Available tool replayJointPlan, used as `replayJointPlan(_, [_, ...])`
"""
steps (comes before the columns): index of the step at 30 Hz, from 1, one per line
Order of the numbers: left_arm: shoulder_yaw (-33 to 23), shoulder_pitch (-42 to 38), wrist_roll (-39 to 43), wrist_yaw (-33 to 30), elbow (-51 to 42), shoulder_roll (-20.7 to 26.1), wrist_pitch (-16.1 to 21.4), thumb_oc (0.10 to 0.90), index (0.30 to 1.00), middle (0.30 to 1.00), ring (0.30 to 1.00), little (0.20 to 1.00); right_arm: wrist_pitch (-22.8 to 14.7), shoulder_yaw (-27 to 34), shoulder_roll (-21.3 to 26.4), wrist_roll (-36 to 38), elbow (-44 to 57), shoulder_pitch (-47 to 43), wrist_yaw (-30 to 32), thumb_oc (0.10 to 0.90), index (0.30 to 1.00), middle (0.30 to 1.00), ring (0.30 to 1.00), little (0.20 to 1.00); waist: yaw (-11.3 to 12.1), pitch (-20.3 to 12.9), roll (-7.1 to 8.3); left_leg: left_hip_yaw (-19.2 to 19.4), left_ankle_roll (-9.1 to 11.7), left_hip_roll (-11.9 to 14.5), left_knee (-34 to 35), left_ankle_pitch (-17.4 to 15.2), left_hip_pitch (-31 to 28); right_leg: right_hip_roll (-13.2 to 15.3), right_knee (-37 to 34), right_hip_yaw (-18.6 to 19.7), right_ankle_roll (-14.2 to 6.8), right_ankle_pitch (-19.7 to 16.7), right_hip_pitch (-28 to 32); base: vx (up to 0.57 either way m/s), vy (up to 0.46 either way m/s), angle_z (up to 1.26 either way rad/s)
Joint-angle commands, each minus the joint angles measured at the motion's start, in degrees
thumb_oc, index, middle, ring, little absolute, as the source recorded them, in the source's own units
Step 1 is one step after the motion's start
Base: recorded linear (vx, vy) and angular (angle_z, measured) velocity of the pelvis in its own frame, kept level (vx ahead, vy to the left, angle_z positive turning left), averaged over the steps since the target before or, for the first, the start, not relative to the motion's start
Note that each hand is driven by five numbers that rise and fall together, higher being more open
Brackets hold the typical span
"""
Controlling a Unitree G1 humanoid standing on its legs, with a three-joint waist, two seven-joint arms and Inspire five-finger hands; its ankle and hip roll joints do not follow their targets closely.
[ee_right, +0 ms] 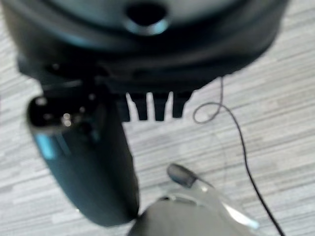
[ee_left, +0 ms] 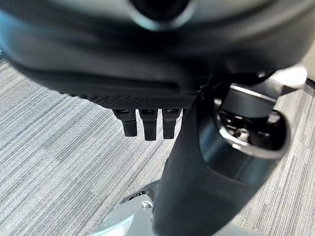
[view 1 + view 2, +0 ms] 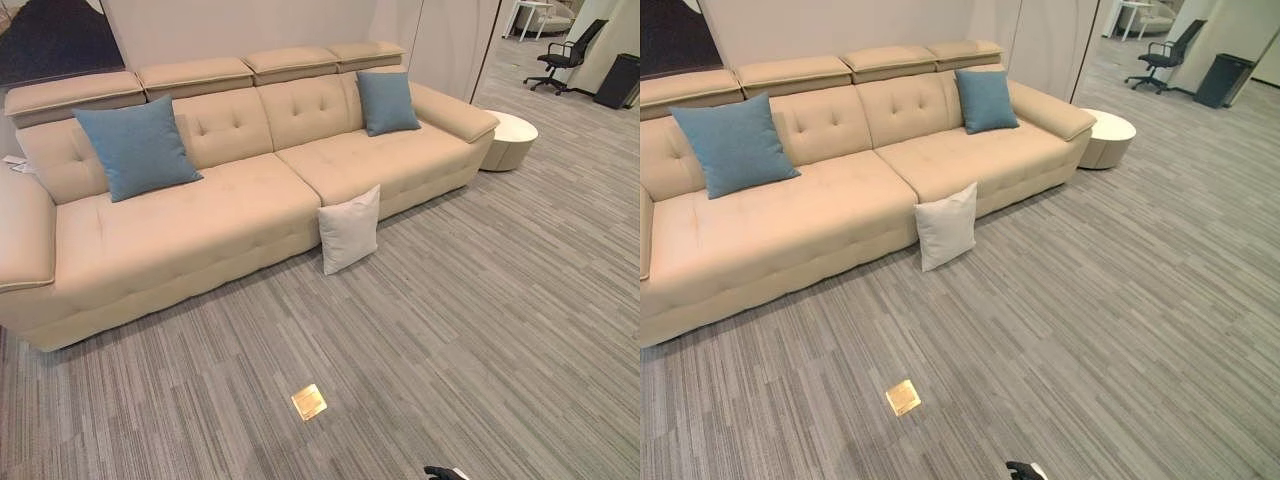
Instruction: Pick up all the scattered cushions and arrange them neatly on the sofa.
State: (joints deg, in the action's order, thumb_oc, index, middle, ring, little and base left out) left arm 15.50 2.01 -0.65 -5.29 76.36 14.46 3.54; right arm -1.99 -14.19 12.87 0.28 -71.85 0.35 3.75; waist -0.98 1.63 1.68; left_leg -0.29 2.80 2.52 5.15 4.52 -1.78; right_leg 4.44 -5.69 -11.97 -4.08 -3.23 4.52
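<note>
In the left eye view, a long beige sofa (image 3: 200, 215) ran across the upper half, from nine o'clock toward two o'clock, on grey striped carpet (image 3: 480, 330). One blue cushion (image 3: 137, 147) leaned upright against the backrest near the ten o'clock end, and a second blue cushion (image 3: 387, 102) leaned against the backrest toward one o'clock. A white cushion (image 3: 349, 229) stood on the carpet, propped against the sofa's front edge near the centre. A small brass floor plate (image 3: 309, 402) lay on the carpet at six o'clock, well apart from the sofa. A round white side table (image 3: 510, 140) sat just beside the sofa's two o'clock end, with a black office chair (image 3: 570, 55) farther off. The right eye view showed the same layout. In the left wrist view, the left hand (image 2: 147, 78) hung over bare carpet, fingers straight and holding nothing. In the right wrist view, the right hand (image 1: 147, 73) likewise hung over carpet, fingers straight and empty.
</note>
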Motion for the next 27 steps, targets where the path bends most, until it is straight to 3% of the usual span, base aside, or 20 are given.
replayJointPlan(1, [0.54, -4.50, -0.74, 1.66, 1.78, -4.55, 2.13, 0.800, 0.900, 0.900, 0.900, 0.900, 0.54, -2.01, 0.24, -1.04, -4.67, -0.05, -1.44, 0.800, 0.900, 0.900, 0.900, 0.900, -0.41, 0.88, -0.84, 2.57, -0.10, -3.23, -0.15, -4.73, -0.21, -3.49, 0.69, 2.50, -2.45, 5.40, -0.89, 0.00, 0.000, 0.00])
replayJointPlan(8, [1.67, -5.34, -2.29, 1.23, 1.52, -3.76, 1.90, 0.800, 0.900, 0.900, 0.900, 0.900, 0.59, -1.98, 0.78, -0.94, -4.02, -0.96, -1.32, 0.800, 0.900, 0.900, 0.900, 0.900, -1.17, 1.68, -1.18, 3.19, 0.15, -3.05, -0.15, -4.54, 0.33, -3.50, 0.69, 2.73, -2.38, 5.19, -1.62, 0.00, -0.006, 0.00])
replayJointPlan(18, [2.63, -6.19, -3.66, 0.36, 1.25, -3.41, 1.62, 0.800, 0.900, 0.900, 0.900, 0.900, 0.95, 2.20, 3.71, 2.60, -3.72, -1.43, -0.75, 0.800, 0.900, 0.900, 0.900, 0.900, -4.86, 3.67, -3.70, 7.32, 0.14, -1.90, -0.15, -5.15, -1.41, -4.20, 1.07, 6.74, -1.40, 5.17, -2.57, 0.04, -0.077, -0.26])
replayJointPlan(19, [3.02, -7.00, -3.05, 0.13, 0.39, -3.79, 2.01, 0.800, 0.900, 0.900, 0.900, 0.900, 0.90, 3.01, 4.19, 3.29, -4.29, -1.36, -0.79, 0.800, 0.900, 0.900, 0.900, 0.900, -5.73, 4.44, -3.67, 8.86, 0.24, -1.36, -5.89, -7.44, -0.41, -4.01, 2.72, 8.20, -0.75, 6.16, -2.88, 0.08, -0.115, -0.48])
replayJointPlan(20, [3.02, -7.01, -3.05, 0.13, 0.39, -3.79, 2.01, 0.800, 0.900, 0.900, 0.900, 0.900, 0.90, 3.02, 4.19, 3.30, -4.29, -1.37, -0.79, 0.800, 0.900, 0.900, 0.900, 0.900, -5.67, 4.44, -3.69, 8.91, 0.24, -1.30, -6.22, -7.65, -0.24, -4.04, 2.80, 8.26, -0.74, 6.18, -2.95, 0.15, -0.205, -0.54])
replayJointPlan(21, [3.42, -7.72, -2.41, 0.24, -0.73, -4.20, 2.43, 0.800, 0.900, 0.900, 0.900, 0.900, 1.12, 3.63, 4.41, 3.54, -5.67, -0.73, -0.90, 0.800, 0.900, 0.900, 0.900, 0.900, -6.10, 5.39, -3.00, 10.48, 0.63, -0.38, -15.61, -9.50, 2.17, -3.70, 3.41, 9.94, 0.15, 7.21, -1.71, 0.10, -0.130, -0.54])
replayJointPlan(22, [3.43, -7.73, -2.41, 0.24, -0.74, -4.19, 2.43, 0.800, 0.900, 0.900, 0.900, 0.900, 1.12, 3.64, 4.41, 3.54, -5.67, -0.74, -0.90, 0.800, 0.900, 0.900, 0.900, 0.900, -6.04, 5.42, -3.08, 10.51, 0.66, -0.23, -16.14, -9.79, 2.42, -3.80, 3.44, 9.98, 0.18, 7.20, -1.75, 0.14, -0.235, -0.61])
replayJointPlan(24, [4.51, -9.62, -1.71, -0.22, -3.09, -4.21, 2.79, 0.800, 0.900, 0.900, 0.900, 0.900, 1.62, 3.59, 4.80, 3.04, -6.78, -0.76, -0.53, 0.800, 0.900, 0.900, 0.900, 0.900, -5.22, 7.55, -1.82, 8.83, 1.17, 0.83, -31.94, -6.99, 8.97, -3.26, 3.62, 10.78, 1.22, 7.26, -0.07, 0.14, -0.251, -0.46])
replayJointPlan(25, [5.90, -10.38, -1.61, -0.61, -5.08, -4.61, 3.20, 0.800, 0.900, 0.900, 0.900, 0.900, 2.45, 3.05, 5.17, 2.55, -7.89, -0.73, -0.19, 0.800, 0.900, 0.900, 0.900, 0.900, -4.27, 8.98, -1.57, 7.42, 0.16, -1.40, -39.67, -7.23, 14.37, -3.31, 3.86, 12.20, 2.21, 7.75, 1.30, 0.15, -0.190, -0.21])
replayJointPlan(26, [5.90, -10.39, -1.61, -0.61, -5.08, -4.60, 3.20, 0.800, 0.900, 0.900, 0.900, 0.900, 2.45, 3.05, 5.16, 2.55, -7.89, -0.75, -0.19, 0.800, 0.900, 0.900, 0.900, 0.900, -4.28, 8.82, -1.55, 7.43, 0.15, -1.42, -39.63, -7.11, 14.58, -3.29, 3.90, 12.20, 2.22, 7.71, 1.06, 0.19, -0.074, -0.19])
replayJointPlan(27, [6.02, -10.32, -1.23, -0.64, -5.52, -4.97, 3.37, 0.800, 0.900, 0.900, 0.900, 0.900, 2.59, 2.54, 5.19, 1.84, -8.36, -0.70, -0.21, 0.800, 0.900, 0.900, 0.900, 0.900, -3.56, 8.98, -1.97, 6.18, -0.61, -4.05, -39.09, -7.82, 16.82, -3.72, 3.89, 13.28, 2.40, 8.26, 1.74, 0.32, 0.049, -0.49])
